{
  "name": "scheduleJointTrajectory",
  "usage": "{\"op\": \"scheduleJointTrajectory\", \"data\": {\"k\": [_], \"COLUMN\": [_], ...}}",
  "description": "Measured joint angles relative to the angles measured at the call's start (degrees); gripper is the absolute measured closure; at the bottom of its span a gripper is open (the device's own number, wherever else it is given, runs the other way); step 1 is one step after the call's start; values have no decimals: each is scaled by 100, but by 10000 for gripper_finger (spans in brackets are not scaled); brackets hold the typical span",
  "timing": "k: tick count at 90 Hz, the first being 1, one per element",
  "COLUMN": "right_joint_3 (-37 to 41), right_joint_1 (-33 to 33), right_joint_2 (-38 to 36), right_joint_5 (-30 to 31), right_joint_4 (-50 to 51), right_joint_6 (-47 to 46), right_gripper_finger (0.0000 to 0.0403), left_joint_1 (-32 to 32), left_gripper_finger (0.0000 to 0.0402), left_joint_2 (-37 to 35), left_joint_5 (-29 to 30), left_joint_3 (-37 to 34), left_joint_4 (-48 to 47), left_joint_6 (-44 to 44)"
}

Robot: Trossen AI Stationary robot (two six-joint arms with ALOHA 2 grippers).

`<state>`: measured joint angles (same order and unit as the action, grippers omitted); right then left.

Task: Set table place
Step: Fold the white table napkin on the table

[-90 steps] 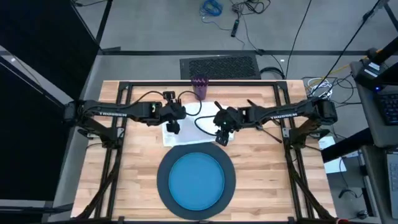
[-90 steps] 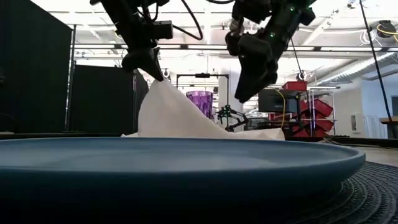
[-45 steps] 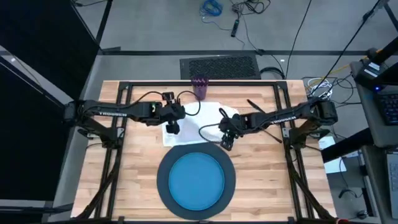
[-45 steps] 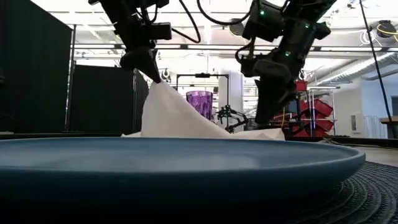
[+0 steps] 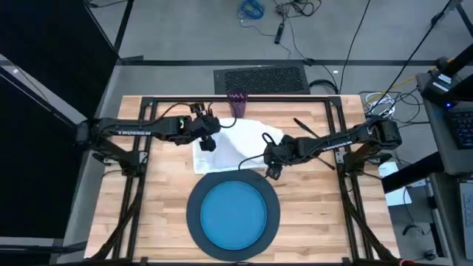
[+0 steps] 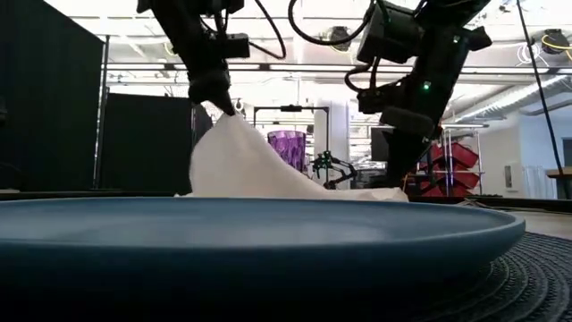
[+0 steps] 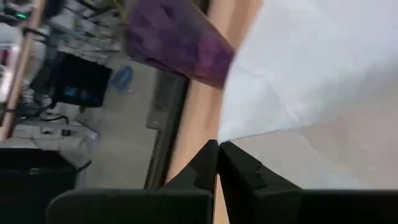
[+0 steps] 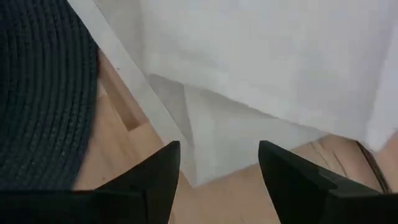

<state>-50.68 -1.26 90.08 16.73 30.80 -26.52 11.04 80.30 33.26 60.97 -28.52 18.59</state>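
"TROSSEN" — left arm [image 5: 137,133] (white lettering)

napkin [image 5: 235,145]: white cloth, soft, creased | charger [image 8: 43,87]: dark woven, rough | plate [image 6: 250,234]: blue, smooth, matt | table [image 5: 318,214]: light wood planks | cup [image 6: 287,145]: translucent purple, glossy

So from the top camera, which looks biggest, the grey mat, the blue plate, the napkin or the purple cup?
Largest to smallest in the high view:
1. Mat
2. Plate
3. Napkin, somewhat smaller than the plate, partly lifted
4. Cup
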Motion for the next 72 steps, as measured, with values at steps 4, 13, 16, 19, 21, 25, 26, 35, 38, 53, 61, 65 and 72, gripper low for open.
{"op": "scheduleJointTrajectory", "data": {"k": [4, 13, 16, 19, 21, 25, 26, 35, 38, 53, 61, 65, 72], "right_joint_3": [51, 213, 266, 328, 357, 411, 417, 435, 435, 435, 435, 435, 435], "right_joint_1": [0, 0, 0, 0, 0, 0, 0, 0, 0, 2, 11, 15, 14], "right_joint_2": [1, 24, 35, 35, 35, 35, 35, 35, 35, 35, 35, 35, 52], "right_joint_5": [-9, -23, -26, -26, -20, 0, 0, 14, 16, 159, 164, 164, 164], "right_joint_4": [-3, -179, -196, -234, -262, -416, -434, -534, -567, -575, -576, -574, -580], "right_joint_6": [0, -43, -60, -72, -75, -80, -81, -82, -76, -70, -78, -79, -81], "right_gripper_finger": [200, 200, 200, 200, 200, 200, 200, 200, 200, 200, 200, 202, 212], "left_joint_1": [32, 96, 112, 126, 132, 131, 130, 125, 125, 126, 125, 125, 125], "left_gripper_finger": [402, 402, 402, 402, 402, 402, 402, 402, 402, 402, 402, 402, 402], "left_joint_2": [-67, -89, -87, -86, -86, -86, -86, -86, -86, -86, -86, -86, -86], "left_joint_5": [1, 0, -15, -44, -81, -133, -134, -173, -173, -173, -186, -245, -324], "left_joint_3": [2, 2, 2, 2, 2, 2, 2, 2, 2, 2, 2, 2, 2], "left_joint_4": [90, 116, 66, 25, 26, 50, 51, 60, 58, 58, 58, 57, 58], "left_joint_6": [88, 145, 140, 134, 128, 123, 124, 124, 122, 118, 75, 23, -22]}}
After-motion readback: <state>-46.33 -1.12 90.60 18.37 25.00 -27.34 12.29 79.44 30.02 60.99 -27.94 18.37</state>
